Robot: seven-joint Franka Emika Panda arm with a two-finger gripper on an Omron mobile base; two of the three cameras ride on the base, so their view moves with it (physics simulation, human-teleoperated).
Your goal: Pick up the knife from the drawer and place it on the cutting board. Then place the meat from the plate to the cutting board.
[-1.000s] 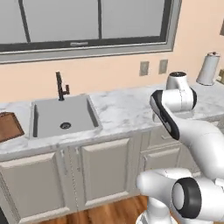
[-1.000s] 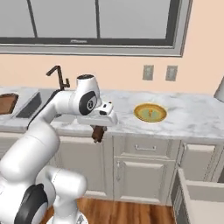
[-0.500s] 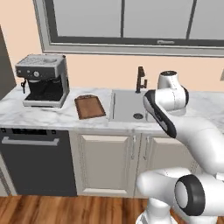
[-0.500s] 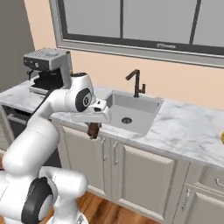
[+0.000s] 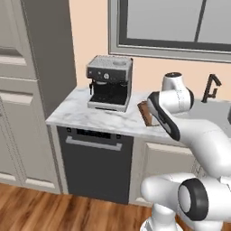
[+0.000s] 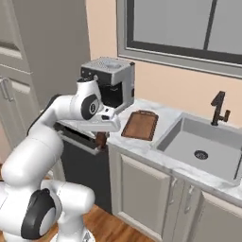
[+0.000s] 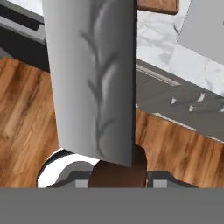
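Observation:
My gripper (image 7: 117,177) is shut on the knife's dark brown handle, and the broad silver-grey blade (image 7: 92,74) runs up the middle of the hand view. In the right base view the gripper (image 6: 101,137) holds the knife (image 6: 100,141) just in front of the counter edge, left of and slightly below the cutting board (image 6: 140,125). The reddish-brown board lies flat on the marble counter between the coffee machine and the sink. My arm partly covers the board (image 5: 144,111) in the left base view, and one corner of the board (image 7: 158,5) shows in the hand view. The drawer, the plate and the meat are out of view.
A steel coffee machine (image 6: 109,80) stands at the back of the counter, left of the board. To the board's right is a sink (image 6: 203,146) with a dark faucet (image 6: 218,108). A dark dishwasher front (image 5: 94,164) sits below the counter, with a tall cabinet (image 5: 27,90) at far left.
The whole picture has shifted: the base has driven left along the counter, bringing the coffee machine and the board close. The knife stays in the gripper.

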